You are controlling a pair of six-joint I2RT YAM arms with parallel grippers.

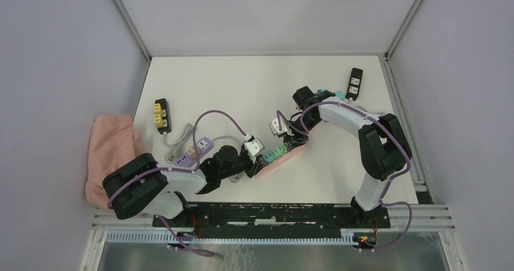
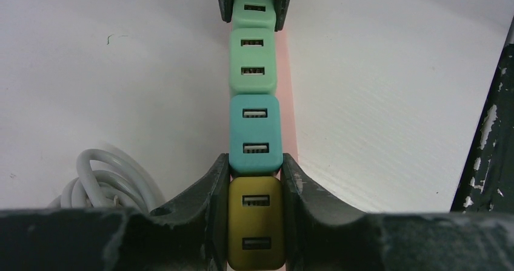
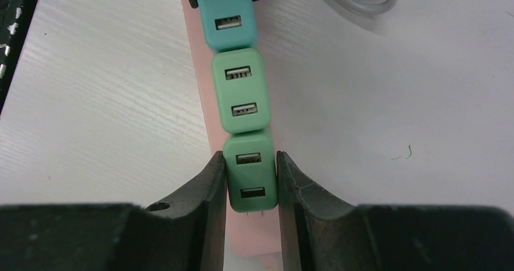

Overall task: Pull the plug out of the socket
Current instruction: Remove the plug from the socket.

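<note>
A pink power strip [image 1: 285,159] lies near the table's middle and carries a row of USB plugs. In the left wrist view the row runs from a yellow plug [image 2: 256,222] through a teal plug [image 2: 255,131] and a light green plug [image 2: 253,62] to a green plug [image 2: 254,4] at the far end. My left gripper [image 2: 254,162] is shut on the yellow plug. My right gripper [image 3: 249,157] is shut on the green plug [image 3: 250,180] at the strip's other end. A metal prong shows under that plug's near edge. Both grippers [image 1: 250,157] [image 1: 295,140] face each other along the strip.
A coiled grey cable [image 2: 109,180] lies beside the strip. Two white wrist cameras with purple cables sit on the grippers. A purple strip [image 1: 193,151], a black and yellow strip [image 1: 161,113], a black strip [image 1: 355,83] and a pink cloth [image 1: 112,150] lie around.
</note>
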